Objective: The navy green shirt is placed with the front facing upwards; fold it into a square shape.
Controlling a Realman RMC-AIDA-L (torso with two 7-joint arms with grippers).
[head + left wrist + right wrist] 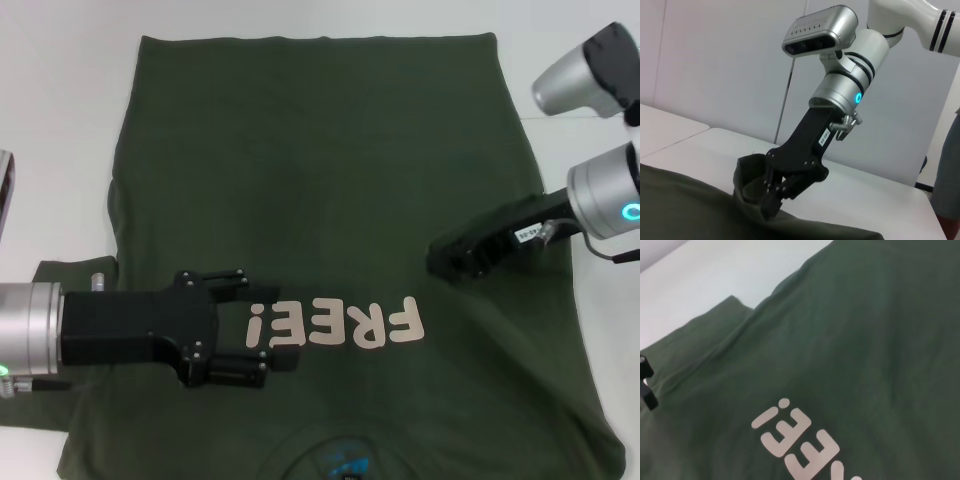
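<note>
The navy green shirt (pixel 320 170) lies front up on the white table, its pale "FREE!" lettering (pixel 340 325) and collar (pixel 340 460) toward me. My left gripper (pixel 268 318) hovers open over the chest beside the "!", its fingers (pixel 240 277) spread apart with nothing between them. My right gripper (pixel 447 258) is low over the shirt's right side. In the left wrist view the right gripper (pixel 771 199) is shut on a raised fold of the shirt (pixel 747 175). The right wrist view shows the shirt (pixel 865 340), the lettering and the left sleeve (pixel 700 335).
The white table (pixel 60 100) shows bare around the shirt. The left sleeve (pixel 70 272) sticks out under my left arm. A thin object (pixel 5 190) is at the far left edge. A person (pixel 947 175) stands past the table's end in the left wrist view.
</note>
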